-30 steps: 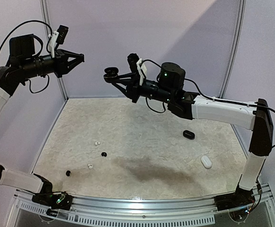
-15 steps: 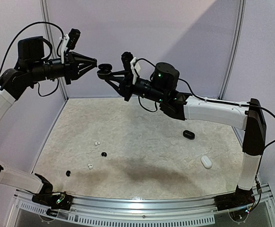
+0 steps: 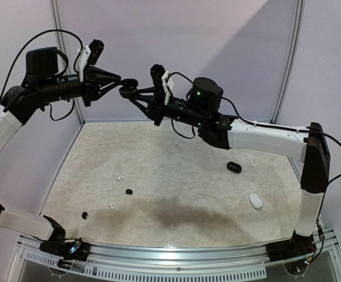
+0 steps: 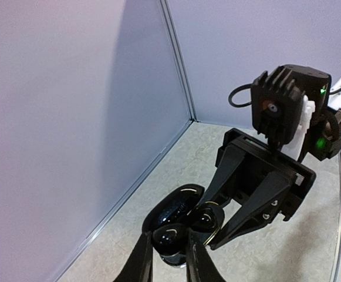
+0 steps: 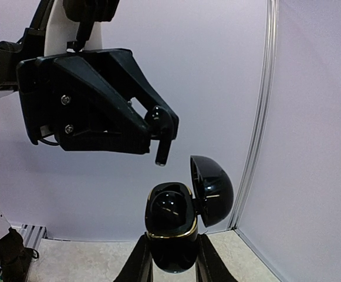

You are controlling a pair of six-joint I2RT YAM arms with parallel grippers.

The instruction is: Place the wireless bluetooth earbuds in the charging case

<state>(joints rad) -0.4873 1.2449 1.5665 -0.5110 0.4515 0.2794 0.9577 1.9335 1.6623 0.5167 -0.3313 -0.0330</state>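
While the left gripper (image 5: 161, 124) pinched a black earbud (image 5: 162, 150) stem-down just above the open black charging case (image 5: 170, 226), the right gripper (image 5: 173, 249) clamped that case's base upright. Four loose earbuds (image 3: 120, 177) lay on the table (image 3: 188, 170) well below.

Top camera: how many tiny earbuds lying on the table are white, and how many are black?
White earbuds: 2
Black earbuds: 2
Total: 4
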